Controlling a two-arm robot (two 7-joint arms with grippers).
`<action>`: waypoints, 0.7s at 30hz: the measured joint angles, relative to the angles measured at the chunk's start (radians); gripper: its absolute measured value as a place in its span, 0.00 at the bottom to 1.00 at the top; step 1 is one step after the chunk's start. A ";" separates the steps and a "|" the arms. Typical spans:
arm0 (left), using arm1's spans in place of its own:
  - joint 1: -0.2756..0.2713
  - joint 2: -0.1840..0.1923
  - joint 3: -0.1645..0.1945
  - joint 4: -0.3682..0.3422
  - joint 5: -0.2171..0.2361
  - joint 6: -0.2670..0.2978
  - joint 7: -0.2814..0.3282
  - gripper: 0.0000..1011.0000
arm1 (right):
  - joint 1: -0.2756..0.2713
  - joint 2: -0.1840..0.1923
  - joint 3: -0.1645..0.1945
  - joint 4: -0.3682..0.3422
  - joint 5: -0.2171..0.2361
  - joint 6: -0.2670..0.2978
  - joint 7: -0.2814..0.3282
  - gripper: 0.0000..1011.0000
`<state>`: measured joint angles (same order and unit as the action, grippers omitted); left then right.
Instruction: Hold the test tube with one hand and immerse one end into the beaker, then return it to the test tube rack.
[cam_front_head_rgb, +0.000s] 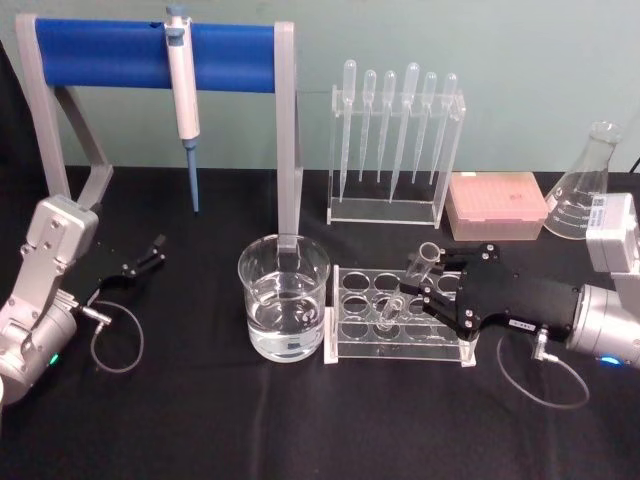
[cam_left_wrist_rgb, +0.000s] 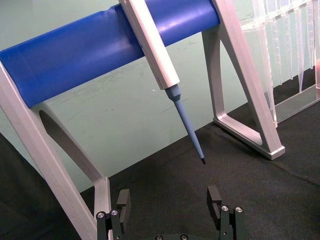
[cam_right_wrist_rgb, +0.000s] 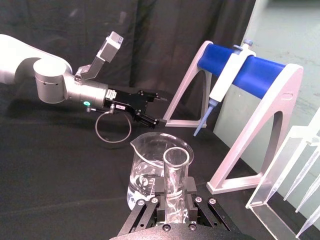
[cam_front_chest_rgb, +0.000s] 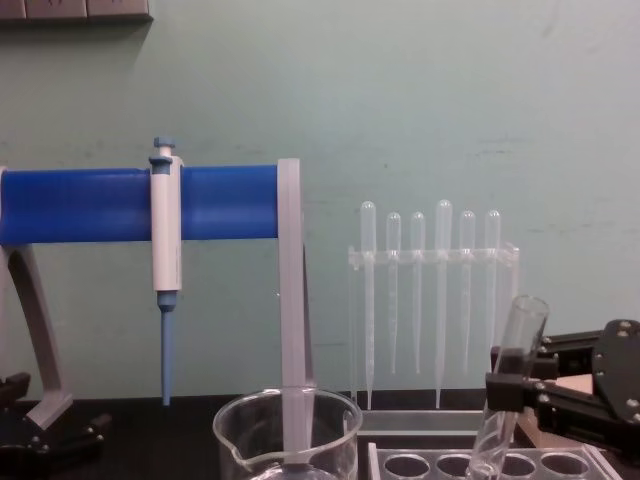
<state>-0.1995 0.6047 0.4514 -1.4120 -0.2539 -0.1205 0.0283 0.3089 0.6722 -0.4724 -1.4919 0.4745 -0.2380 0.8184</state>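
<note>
A: What did the head view hold?
B: One beaker (cam_front_head_rgb: 284, 298) with clear liquid stood near the middle of the black worktop (cam_front_head_rgb: 200, 420). At its 3 o'clock, just beside it, stood one clear tube rack (cam_front_head_rgb: 400, 320). The right end effector (cam_front_head_rgb: 432, 290) gripped one test tube (cam_front_head_rgb: 410, 285), tilted, its lower end in the rack. The left end effector (cam_front_head_rgb: 148, 256) lay at the beaker's 9 o'clock, well apart, its fingers spread. At 12 o'clock stood six pipettes (cam_front_head_rgb: 393, 125) in a stand and one pipettor (cam_front_head_rgb: 183, 95) hung on a blue bar (cam_front_head_rgb: 150, 55). One pink box (cam_front_head_rgb: 495, 205) and one flask (cam_front_head_rgb: 585, 185) sat at 2 o'clock.

A: The left wrist view?
B: Its two fingers (cam_left_wrist_rgb: 215, 200) stood wide apart, holding nothing, with the pipettor (cam_left_wrist_rgb: 155, 50) ahead.

A: The right wrist view?
B: The test tube (cam_right_wrist_rgb: 175, 175) was clamped between the fingers (cam_right_wrist_rgb: 192, 192), with the beaker (cam_right_wrist_rgb: 150, 167) just behind it. The other end effector (cam_right_wrist_rgb: 157, 107) showed farther off, splayed.

A: The chest view?
B: The test tube (cam_front_chest_rgb: 510, 385) leaned toward 1 o'clock in the right end effector (cam_front_chest_rgb: 510, 385), rim well above the rack (cam_front_chest_rgb: 490, 465). The beaker (cam_front_chest_rgb: 288, 435) stood at its 9 o'clock. Six pipettes (cam_front_chest_rgb: 430, 290) again.
</note>
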 joint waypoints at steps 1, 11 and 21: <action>0.000 0.000 0.000 0.000 0.000 0.000 0.000 0.99 | 0.001 0.000 -0.001 0.001 0.000 0.002 0.000 0.23; 0.000 0.000 0.000 0.000 0.000 0.000 0.000 0.99 | 0.007 -0.003 -0.015 0.008 -0.007 0.024 -0.002 0.23; 0.000 0.000 0.000 0.000 0.000 0.000 0.000 0.99 | 0.004 -0.006 -0.020 0.006 -0.012 0.042 -0.019 0.23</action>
<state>-0.1995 0.6047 0.4514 -1.4119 -0.2539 -0.1205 0.0283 0.3133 0.6665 -0.4927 -1.4857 0.4624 -0.1958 0.7990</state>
